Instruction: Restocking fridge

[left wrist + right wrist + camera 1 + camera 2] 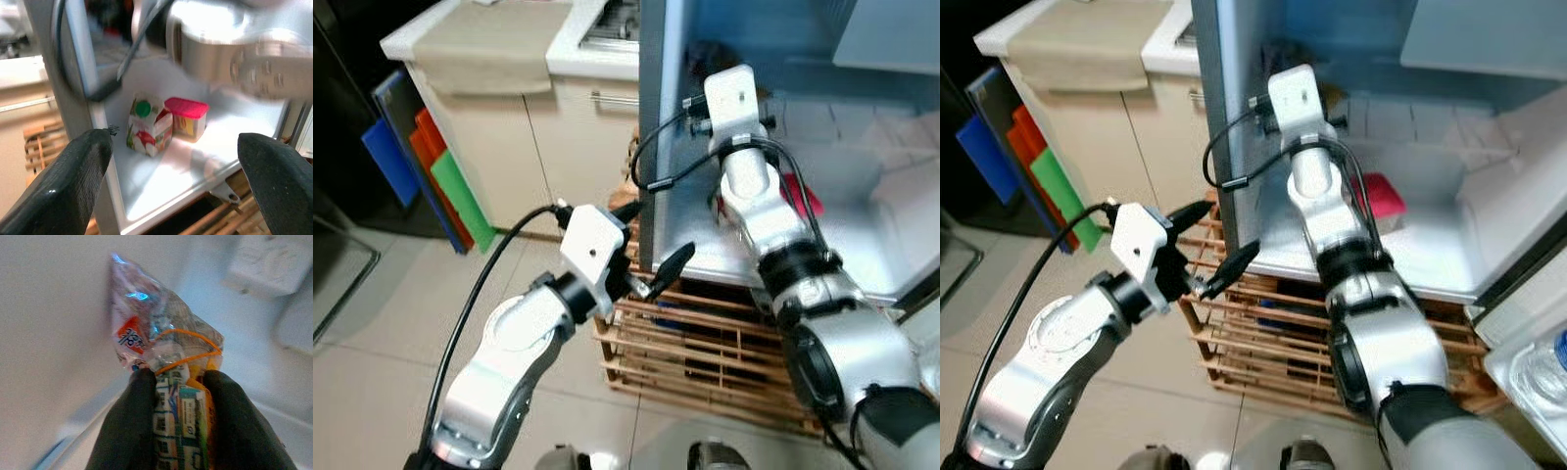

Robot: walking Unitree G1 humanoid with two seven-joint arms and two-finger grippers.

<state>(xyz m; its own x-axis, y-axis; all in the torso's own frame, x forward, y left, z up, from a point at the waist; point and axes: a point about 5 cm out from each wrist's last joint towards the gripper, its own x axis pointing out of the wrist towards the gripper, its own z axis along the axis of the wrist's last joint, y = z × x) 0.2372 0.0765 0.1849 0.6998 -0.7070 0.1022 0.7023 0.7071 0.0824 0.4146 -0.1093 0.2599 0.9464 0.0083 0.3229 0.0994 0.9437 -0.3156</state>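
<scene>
Pinched between the two black fingers (132, 431) of the right tool (178, 423) is a clear plastic packet (164, 364), printed in red, green and orange and tied with an orange band. It is held inside the open fridge (862, 245), close to a pale inner wall; its lower end is cut off by the frame, and its contents cannot be made out.

On the fridge shelf (161, 181) stand two containers side by side, touching or nearly so: one carton (146, 127) with a green cap and fruit print, and one box (188, 117) with a pink lid. From the head views the right arm hides the carton, and the box shows as a pink patch (1383, 201).

Outside the fridge's left edge hovers the left tool (651, 274), its fingers (68, 186) spread wide and gripping nothing.

Below the fridge sits a wooden slatted crate (705, 343); something dark and blue lies inside, too shadowed to identify. Further left, a cream worktop (489, 39) and cabinet, with three flat boards (431, 166), blue, orange and green, leaning against its side.
</scene>
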